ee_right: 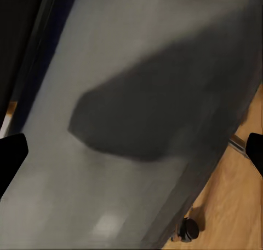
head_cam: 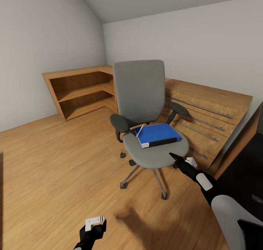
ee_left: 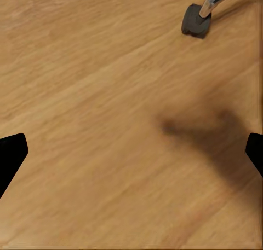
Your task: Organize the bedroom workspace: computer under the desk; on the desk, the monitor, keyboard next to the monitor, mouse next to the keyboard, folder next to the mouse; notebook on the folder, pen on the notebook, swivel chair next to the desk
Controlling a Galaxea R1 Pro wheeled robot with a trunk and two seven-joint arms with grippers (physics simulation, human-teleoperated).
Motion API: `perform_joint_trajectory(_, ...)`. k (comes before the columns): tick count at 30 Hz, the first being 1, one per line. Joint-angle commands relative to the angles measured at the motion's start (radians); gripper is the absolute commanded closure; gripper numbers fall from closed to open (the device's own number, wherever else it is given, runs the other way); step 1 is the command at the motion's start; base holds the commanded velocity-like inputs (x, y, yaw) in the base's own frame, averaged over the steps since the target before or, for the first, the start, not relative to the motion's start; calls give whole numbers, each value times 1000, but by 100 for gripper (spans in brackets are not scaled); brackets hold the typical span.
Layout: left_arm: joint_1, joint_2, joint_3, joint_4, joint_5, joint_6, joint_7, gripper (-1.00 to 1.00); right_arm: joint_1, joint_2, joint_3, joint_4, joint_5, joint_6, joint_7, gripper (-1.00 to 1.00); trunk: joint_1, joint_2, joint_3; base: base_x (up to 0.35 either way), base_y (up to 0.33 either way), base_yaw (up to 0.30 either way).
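Two open grippers, my right (head_cam: pixel 174 159) at the chair (head_cam: pixel 155 153) seat's front edge, the folder (head_cam: pixel 157 134) lying farther back; I fear nudging the castored chair away as I reach.

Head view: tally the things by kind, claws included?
Chair: 1
Blue folder: 1
Wooden shelf unit: 1
Wooden drawer cabinet: 1
Claws: 2, left claw and right claw
Total: 6
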State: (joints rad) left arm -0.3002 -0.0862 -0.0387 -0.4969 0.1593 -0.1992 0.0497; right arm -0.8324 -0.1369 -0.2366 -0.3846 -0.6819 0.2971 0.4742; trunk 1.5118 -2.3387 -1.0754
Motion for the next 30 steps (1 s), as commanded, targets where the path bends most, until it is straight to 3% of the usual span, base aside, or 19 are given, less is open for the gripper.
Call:
perform_joint_trajectory(1,0,0,-4,0,6,-3,5,-100,-1,0,-6,0,-10,10,3,-100,0,0,-1,125,-133,0)
perform_joint_trajectory(30,0,0,-4,0,6,-5,2,-100,-1,0,-6,0,-8,7,3,-100,0,0,-1,56,-12,0)
